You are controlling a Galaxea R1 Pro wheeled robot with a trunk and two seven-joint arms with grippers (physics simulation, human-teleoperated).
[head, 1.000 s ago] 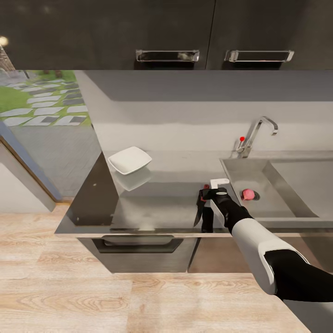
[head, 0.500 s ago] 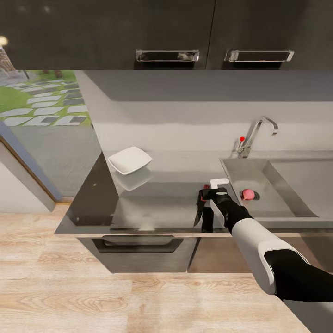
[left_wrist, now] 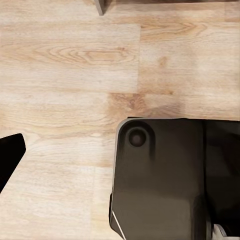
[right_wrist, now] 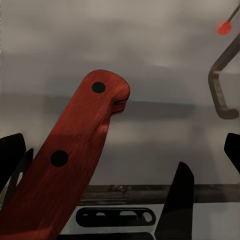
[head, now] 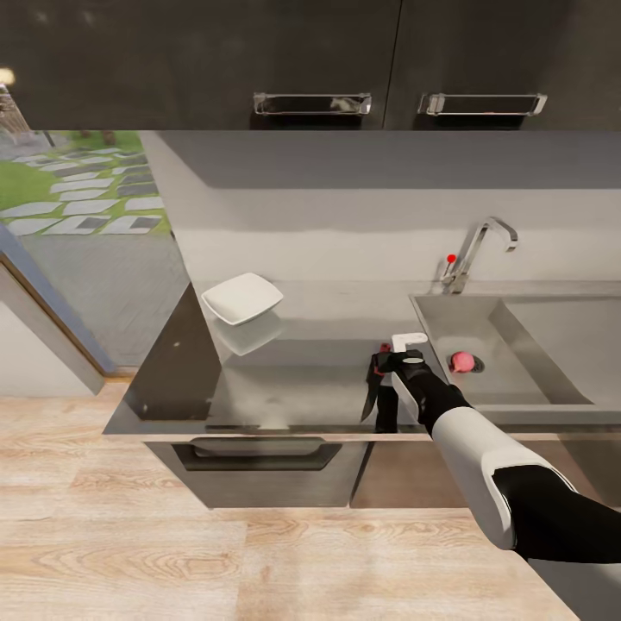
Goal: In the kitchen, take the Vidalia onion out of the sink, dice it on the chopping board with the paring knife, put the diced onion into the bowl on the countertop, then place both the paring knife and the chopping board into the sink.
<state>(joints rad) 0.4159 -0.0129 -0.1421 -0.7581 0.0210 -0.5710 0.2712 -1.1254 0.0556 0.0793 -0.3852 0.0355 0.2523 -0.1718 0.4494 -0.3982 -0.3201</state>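
One right gripper (head: 385,360), seemingly around paring knife (head: 371,390), beside sink (head: 517,345).

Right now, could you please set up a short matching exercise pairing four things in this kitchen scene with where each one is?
Things:
1. Vidalia onion
2. bowl
3. paring knife
4. faucet

Places:
A. at the right gripper, over the countertop near its front edge
B. behind the sink, by the wall
C. on the countertop, towards its left back corner
D. inside the sink basin, by the drain

Pairs: 1-D, 2-C, 3-A, 4-B
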